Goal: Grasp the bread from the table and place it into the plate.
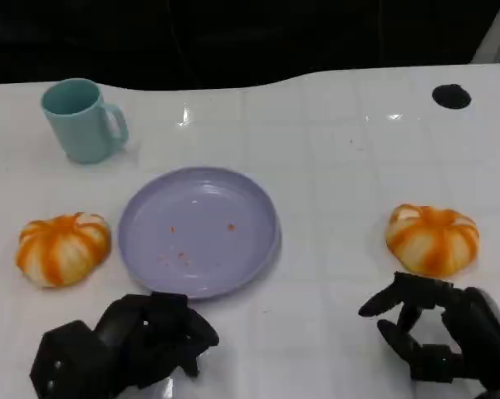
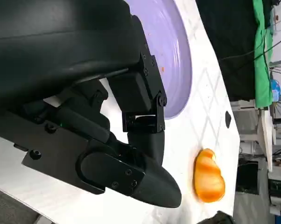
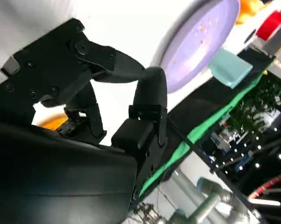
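Note:
Two round breads with orange and white stripes lie on the white table, one left of the plate and one at the right. The lilac plate sits between them and holds just a few crumbs. My right hand hovers just in front of the right bread with its fingers apart and nothing in them. An orange sliver of that bread peeks out behind the right hand's fingers. My left hand rests near the plate's front rim, fingers curled in and holding nothing. The left wrist view shows the plate and the right bread.
A teal mug stands at the back left, well behind the left bread. A small black spot marks the table at the back right. The table's far edge runs along the dark background.

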Controlling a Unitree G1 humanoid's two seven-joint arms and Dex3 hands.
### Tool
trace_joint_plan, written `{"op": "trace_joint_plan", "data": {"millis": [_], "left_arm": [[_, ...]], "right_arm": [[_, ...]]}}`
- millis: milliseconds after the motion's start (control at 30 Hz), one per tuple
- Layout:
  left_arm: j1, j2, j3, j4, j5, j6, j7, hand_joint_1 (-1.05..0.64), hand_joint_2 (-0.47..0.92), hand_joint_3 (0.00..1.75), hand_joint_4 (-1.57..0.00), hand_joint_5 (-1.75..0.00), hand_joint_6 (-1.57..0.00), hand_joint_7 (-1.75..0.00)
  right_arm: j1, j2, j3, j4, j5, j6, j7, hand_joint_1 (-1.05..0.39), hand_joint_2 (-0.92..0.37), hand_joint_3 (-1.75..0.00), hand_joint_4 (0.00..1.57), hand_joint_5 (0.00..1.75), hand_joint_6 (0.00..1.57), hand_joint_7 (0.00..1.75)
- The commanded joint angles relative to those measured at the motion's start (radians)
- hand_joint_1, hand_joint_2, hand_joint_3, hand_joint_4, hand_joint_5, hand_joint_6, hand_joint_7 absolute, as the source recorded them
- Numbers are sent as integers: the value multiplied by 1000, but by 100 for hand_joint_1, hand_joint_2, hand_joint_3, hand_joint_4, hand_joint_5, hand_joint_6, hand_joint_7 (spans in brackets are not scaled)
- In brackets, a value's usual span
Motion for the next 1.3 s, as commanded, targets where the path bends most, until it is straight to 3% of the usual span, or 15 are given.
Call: {"op": "trace_joint_plan", "data": {"millis": [33,100,167,233,500,633,867,1300], "left_arm": [[7,10,8,-1,1,2,4,-98,90,0,-99,-142,-124,-71],[7,9,8,1,-3,0,1,-98,90,0,-99,-142,-124,-71],[6,8,9,2,-3,0,1,-98,90,0,-99,-142,-125,-70],[4,8,9,5,-1,0,5,-98,90,0,-99,-142,-125,-70],[4,5,10,3,-1,5,8,-99,90,0,-100,-142,-126,-70],[3,5,11,8,3,-5,11,-99,91,0,-99,-142,-125,-71],[6,3,12,-1,0,5,11,-99,90,0,-99,-142,-124,-72],[8,0,9,2,5,-5,15,-99,90,0,-99,-142,-125,-72]], "right_arm": [[-3,-32,-21,-52,-68,23,-63,-40,-73,-53,58,96,74,33],[-8,-42,-25,-64,-82,29,-69,-42,-86,-28,53,78,74,18],[-11,-53,-28,-75,-89,40,-65,-43,-91,-17,50,62,71,10],[-9,-66,-30,-104,-99,72,-53,-45,-92,-14,46,46,66,4],[14,-148,-38,-310,-192,291,40,-58,-92,-13,15,20,31,0],[21,-185,-47,-441,-199,429,160,-60,-92,-7,2,15,22,0],[-14,-244,-25,-551,-272,596,311,-61,-91,-3,0,1,12,1],[-138,-243,60,-509,-374,772,399,-53,-83,0,10,7,22,3]]}}
